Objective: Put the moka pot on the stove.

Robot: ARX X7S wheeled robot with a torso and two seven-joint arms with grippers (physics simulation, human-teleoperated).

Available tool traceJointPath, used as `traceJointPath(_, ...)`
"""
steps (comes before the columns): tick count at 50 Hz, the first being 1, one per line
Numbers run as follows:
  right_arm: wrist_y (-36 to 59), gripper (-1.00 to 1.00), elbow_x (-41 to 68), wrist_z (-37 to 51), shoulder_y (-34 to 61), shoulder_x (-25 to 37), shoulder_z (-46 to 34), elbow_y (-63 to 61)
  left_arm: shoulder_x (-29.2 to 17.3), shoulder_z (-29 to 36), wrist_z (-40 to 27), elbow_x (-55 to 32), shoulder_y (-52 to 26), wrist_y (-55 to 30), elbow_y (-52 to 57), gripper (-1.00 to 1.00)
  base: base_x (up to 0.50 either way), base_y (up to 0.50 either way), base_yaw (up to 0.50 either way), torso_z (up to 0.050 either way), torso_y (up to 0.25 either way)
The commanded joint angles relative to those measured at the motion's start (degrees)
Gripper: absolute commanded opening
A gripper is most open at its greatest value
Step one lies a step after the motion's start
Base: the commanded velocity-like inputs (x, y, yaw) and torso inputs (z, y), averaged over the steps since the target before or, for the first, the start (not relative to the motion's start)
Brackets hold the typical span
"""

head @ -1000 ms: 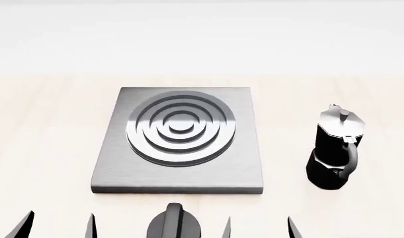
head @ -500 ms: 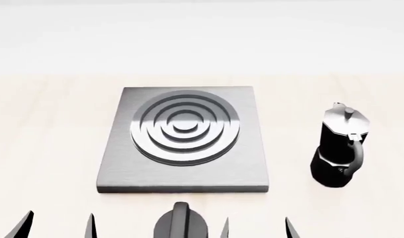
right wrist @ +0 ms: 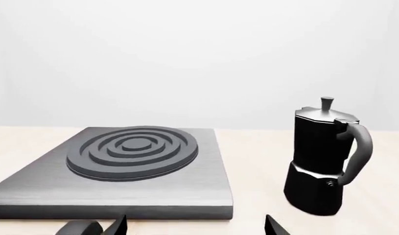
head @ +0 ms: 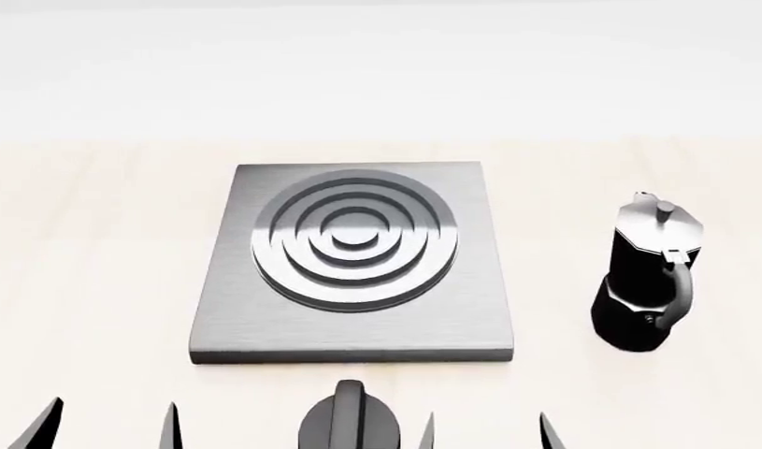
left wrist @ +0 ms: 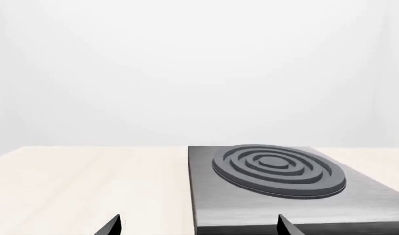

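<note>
I am holding my right gripper (head: 483, 428) low at the near edge of the table (head: 93, 281), its fingers spread and gripping nothing; my left gripper (head: 107, 426) is likewise spread and empty. Only the fingertips are showing, so the arms behind them are cut off. Ahead and to the right, the moka pot (head: 652, 276) is standing upright on the table, beside the stove (head: 355, 267) but apart from it, handle facing me. I judge I am at the reach step: next I need to close on the pot. A black dial knob (head: 346, 426) is partly cropped.
</note>
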Motion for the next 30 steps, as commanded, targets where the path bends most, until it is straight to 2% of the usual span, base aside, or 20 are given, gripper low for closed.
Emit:
traceJointPath(1,-0.23,1.0,0.29,0.02,0.12,0.07,-0.29,0.25,-0.25,0.29,-0.48,0.23,-0.05,-0.47,0.19,1.0,0.0,0.0,0.0,0.0,0.0)
traceJointPath(8,-0.24,1.0,0.42,-0.03,0.37,0.09,-0.39,0.43,-0.47,0.48,-0.85,0.58,-0.06,-1.31,0.54,1.0,0.0,0.0,0.0,0.0,0.0)
traceJointPath(9,1.98,1.0,-10.92,-15.07,-2.68,-12.69,14.35,-0.32,12.81,-17.34,15.65,11.33,2.48,-4.59,1.69,1.0,0.0,0.0,0.0,0.0,0.0)
traceJointPath(30,15.19,1.0,-12.02,-12.49,4.66,-8.46,12.9,-2.8,10.32,-14.2,12.66,9.74,2.35,-4.62,1.69,1.0,0.0,0.0,0.0,0.0,0.0)
